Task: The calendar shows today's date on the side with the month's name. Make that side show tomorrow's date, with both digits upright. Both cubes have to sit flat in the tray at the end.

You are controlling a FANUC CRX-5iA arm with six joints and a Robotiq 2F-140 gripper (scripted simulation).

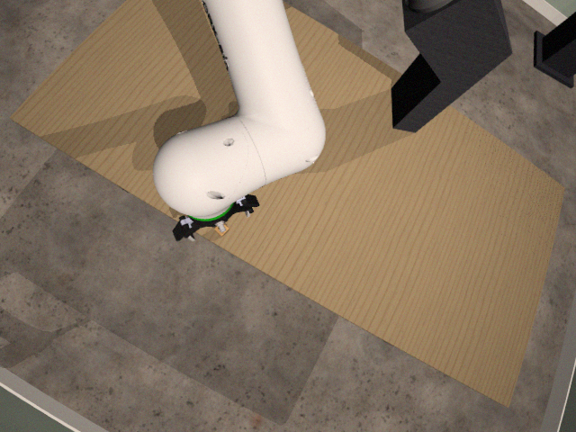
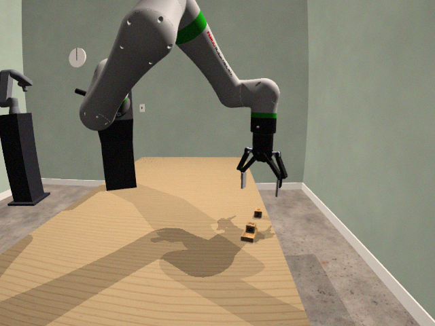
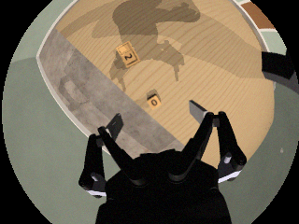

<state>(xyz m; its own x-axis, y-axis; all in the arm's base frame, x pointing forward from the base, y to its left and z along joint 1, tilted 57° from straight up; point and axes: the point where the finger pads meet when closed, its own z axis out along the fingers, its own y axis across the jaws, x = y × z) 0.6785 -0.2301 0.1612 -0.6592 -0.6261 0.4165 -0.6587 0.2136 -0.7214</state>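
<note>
The tray [image 2: 247, 239] [image 3: 122, 49] lies on the table near its long edge. One cube [image 2: 251, 227] [image 3: 128, 57] sits in one end of it, with a 2 on its top face; the other end is empty. The other cube [image 2: 257, 212] [image 3: 154, 102] lies on the table outside the tray, with a 0 on top; in the top view it is partly covered. The digits on the side faces are too small and dark to read surely. My gripper [image 1: 220, 226] [image 2: 259, 191] [image 3: 155, 113] is wide open and empty, well above the loose cube.
The wooden table's long edge [image 1: 285, 283] runs close by the loose cube and the tray, with the floor beyond it. The arm's shadow falls across the table around the tray. A dark pedestal [image 1: 458, 60] [image 2: 117, 154] stands at the far side of the table.
</note>
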